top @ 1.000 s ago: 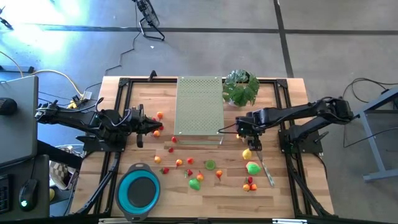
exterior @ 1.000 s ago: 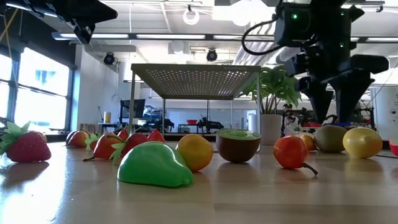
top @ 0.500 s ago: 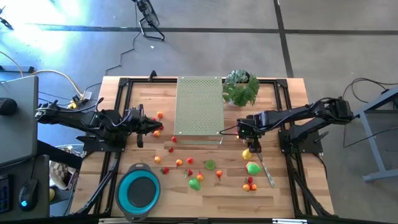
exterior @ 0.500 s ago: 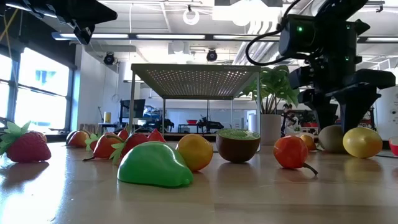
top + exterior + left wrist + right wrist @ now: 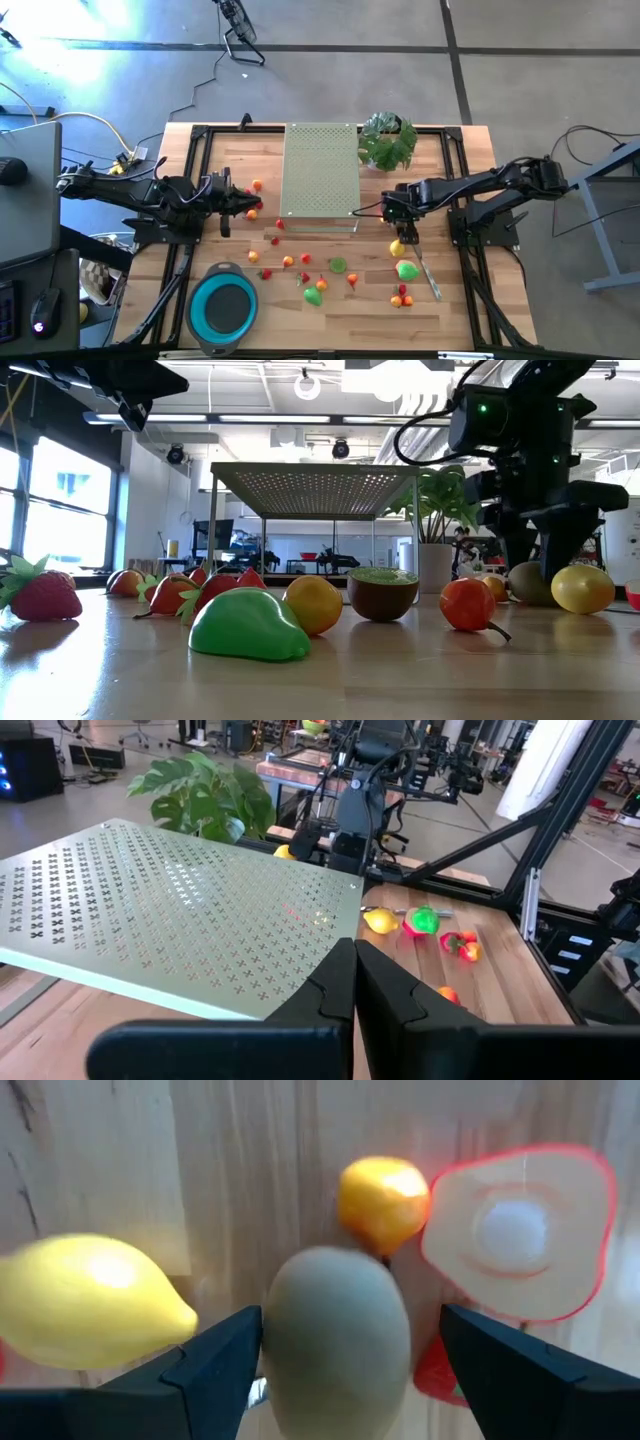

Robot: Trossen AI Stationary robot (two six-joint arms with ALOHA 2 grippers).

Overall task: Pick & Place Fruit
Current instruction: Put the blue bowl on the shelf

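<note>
No readable text or labels.

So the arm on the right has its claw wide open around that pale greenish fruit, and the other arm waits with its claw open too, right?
Not quite. The right gripper does stand open around the pale greenish fruit, but the left gripper is shut: the left wrist view shows its fingers pressed together.
</note>
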